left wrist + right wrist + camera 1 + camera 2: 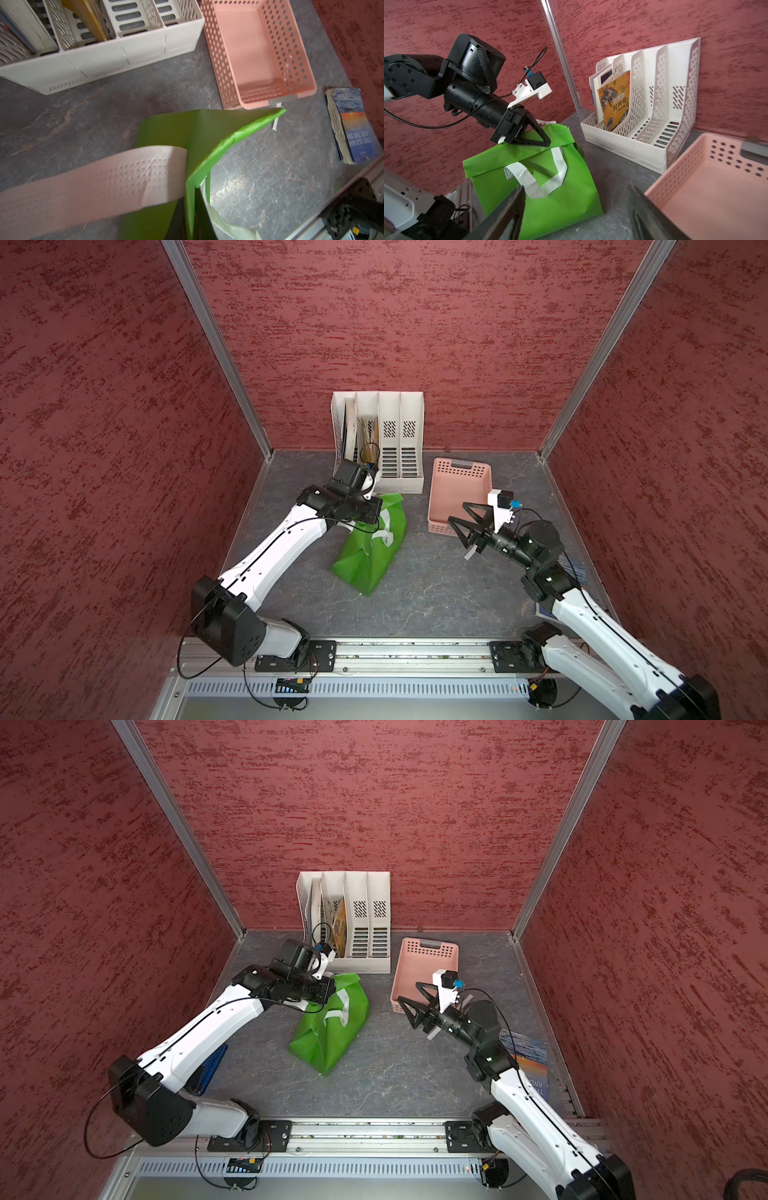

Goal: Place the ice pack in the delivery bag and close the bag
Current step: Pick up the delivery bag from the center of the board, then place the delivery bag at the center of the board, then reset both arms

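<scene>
A free strip of tabletop (415, 597) is seen between the delivery bag (365, 560) and the pink basket (453, 497); behind it, the way is closed by the file rack (401, 481).

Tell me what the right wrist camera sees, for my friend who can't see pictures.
The left gripper is shut on the top edge of the green delivery bag, which stands on the dark table. Nearby are a white file rack holding books and a pink basket. The right gripper, jaws open, faces the bag.
</scene>
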You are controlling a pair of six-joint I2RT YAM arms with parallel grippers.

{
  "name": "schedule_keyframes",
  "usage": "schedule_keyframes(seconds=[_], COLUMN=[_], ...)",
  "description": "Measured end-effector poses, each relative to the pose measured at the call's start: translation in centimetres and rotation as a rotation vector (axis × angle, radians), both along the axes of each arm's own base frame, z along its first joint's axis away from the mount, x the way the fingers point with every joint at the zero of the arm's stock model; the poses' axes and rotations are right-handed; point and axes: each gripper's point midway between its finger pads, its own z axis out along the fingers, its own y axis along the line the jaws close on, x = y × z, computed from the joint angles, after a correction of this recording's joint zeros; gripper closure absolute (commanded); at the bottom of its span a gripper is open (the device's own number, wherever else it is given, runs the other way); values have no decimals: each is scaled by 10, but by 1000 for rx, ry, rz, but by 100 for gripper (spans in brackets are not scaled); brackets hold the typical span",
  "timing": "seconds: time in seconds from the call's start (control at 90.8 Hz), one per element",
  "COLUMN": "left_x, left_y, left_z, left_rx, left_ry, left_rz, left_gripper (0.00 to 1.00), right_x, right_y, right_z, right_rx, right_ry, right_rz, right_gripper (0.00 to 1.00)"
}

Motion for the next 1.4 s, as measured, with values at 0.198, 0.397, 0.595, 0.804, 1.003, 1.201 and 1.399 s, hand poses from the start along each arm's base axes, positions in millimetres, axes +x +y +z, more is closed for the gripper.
schedule_keyframes(seconds=[0.198, 0.397, 0.595, 0.804, 1.003, 1.201, 1.399], left_x=[55, 75, 75, 59, 44, 70, 77], left_y=[1, 0, 4, 28, 80, 153, 213], left_z=[-5, -5, 5, 75, 148, 114, 32], left_rx=[-43, -89, -88, -120, -173, -59, 92], left_ry=[-42, -45, -75, -288, -569, -657, -575], left_rz=[115, 161, 176, 222, 344, 592, 789], left_gripper=[100, 51, 0, 0, 0, 0, 0], right_x=[11, 15, 18, 21, 28, 40, 68], right_y=[-18, -26, -37, -64, -118, -174, -230], right_z=[-8, -29, -34, -27, -25, -30, -75], right_rx=[-12, -32, -40, -28, -37, -134, -318], right_ry=[32, 80, 89, 80, 104, 89, 193], right_rz=[-130, -186, -252, -404, -714, -1021, -1239], right_gripper=[18, 14, 1, 1, 1, 2, 2])
